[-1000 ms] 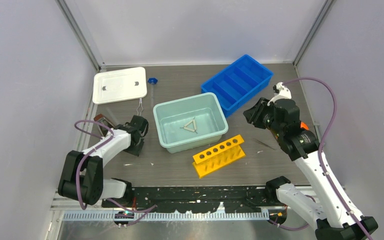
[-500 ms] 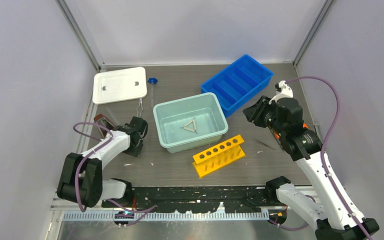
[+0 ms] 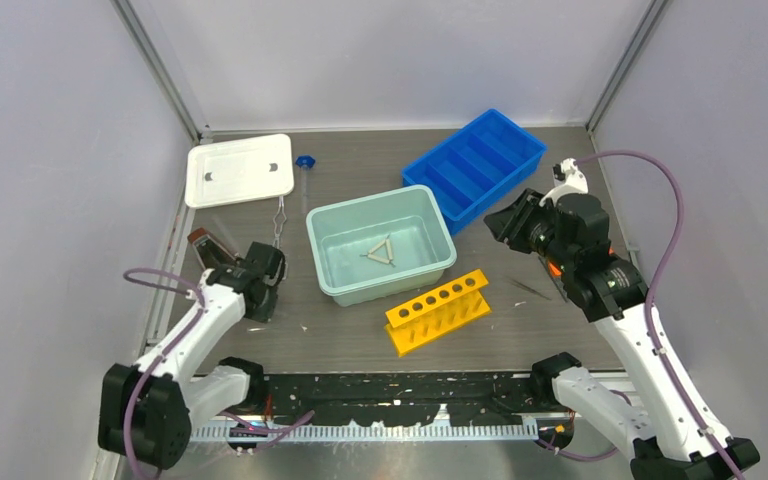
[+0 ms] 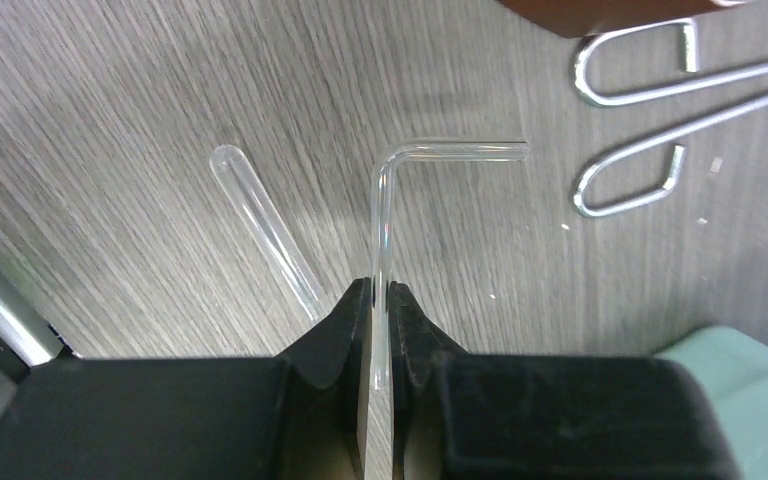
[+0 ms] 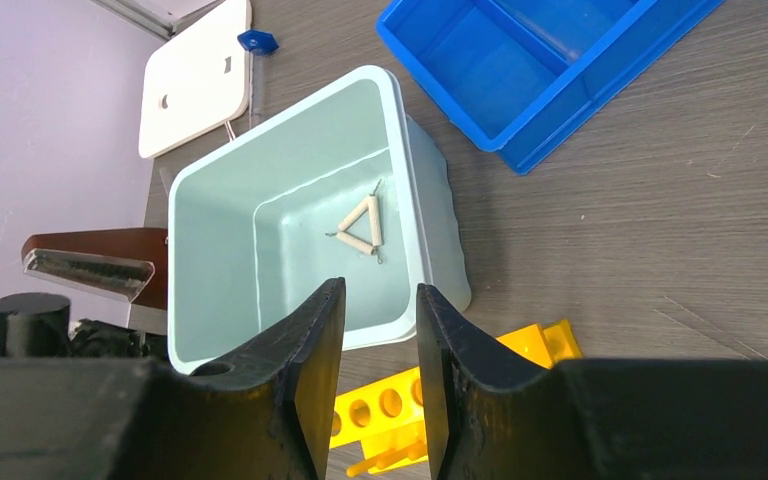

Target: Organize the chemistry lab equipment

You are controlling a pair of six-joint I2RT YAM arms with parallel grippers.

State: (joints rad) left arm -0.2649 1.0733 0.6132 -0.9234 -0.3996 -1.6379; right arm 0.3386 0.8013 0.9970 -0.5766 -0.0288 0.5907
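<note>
left claw (image 4: pixel 380 295) is clamped on the long leg of a bent glass tube (image 4: pixel 385 200). the short leg points off to the side past the fingertips. can't tell from the wrist view whether it's off the table (image 4: pixel 140 90) or just resting on it. right claw (image 5: pixel 380 295) has its fingers apart with nothing between them, held up to the right of the teal tub (image 5: pixel 290 115).

step as i read it: grasp done on the bent tube, transfer not started. next move needs a straight lift first. a straight glass tube (image 4: pixel 265 230) lies just beside the held one and the tongs (image 3: pixel 280 214) are near the bent end, so a sideways drag could knock either. glass in a thin pinch, so go slow, it could pivot in the grip.

containers:
- teal tub: wire triangle (image 5: pixel 373 225) flat on the floor, nothing else visible in it
- blue tray (image 3: pixel 475 165): divided, compartments look bare from above
- yellow rack (image 3: pixel 437 310): holes look unfilled, sits in front of the tub
- white lid (image 3: pixel 240 170): lying flat on the table, far left

loose on the table: slim tube with blue cap (image 3: pixel 305 161) beside the lid, tongs between lid and tub, and a thin metal piece (image 3: pixel 530 288) near the right arm, too small to identify.

the tray slots look like the better fit for a long tube, but that's a guess.
</note>
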